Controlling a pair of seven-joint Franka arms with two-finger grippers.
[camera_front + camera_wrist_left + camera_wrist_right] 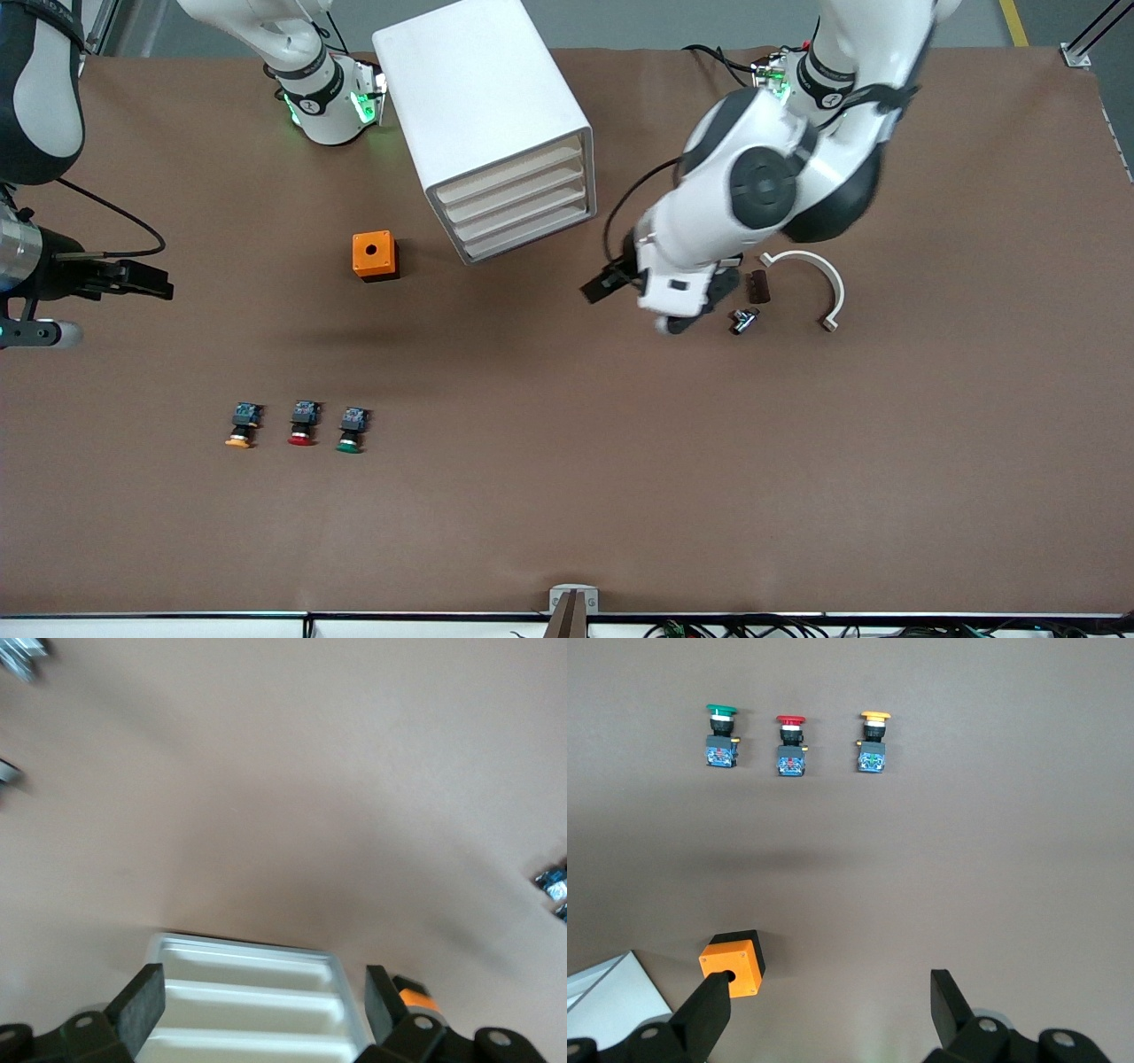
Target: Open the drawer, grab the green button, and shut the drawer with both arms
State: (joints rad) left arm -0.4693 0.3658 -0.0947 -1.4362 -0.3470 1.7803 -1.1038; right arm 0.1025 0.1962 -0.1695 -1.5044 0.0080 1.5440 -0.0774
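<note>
Left gripper [611, 282] hangs over bare table just in front of the white cabinet [492, 115], its fingers [142, 1005] spread wide with nothing between them; the left wrist view looks past them at the cabinet's stacked cream fronts, and the drawer [530, 234] among the lower ones sits pushed in; right gripper [146, 279] hovers at the right arm's end of the table, fingers [709, 1014] likewise apart and empty; the button [351, 429] with the green cap lies well apart from both grippers, nearer the front camera than the orange box [375, 256], beside the red-capped button [303, 424] and the yellow-capped button [243, 425]; a white curved bracket [815, 283] lies toward the left arm's end.
</note>
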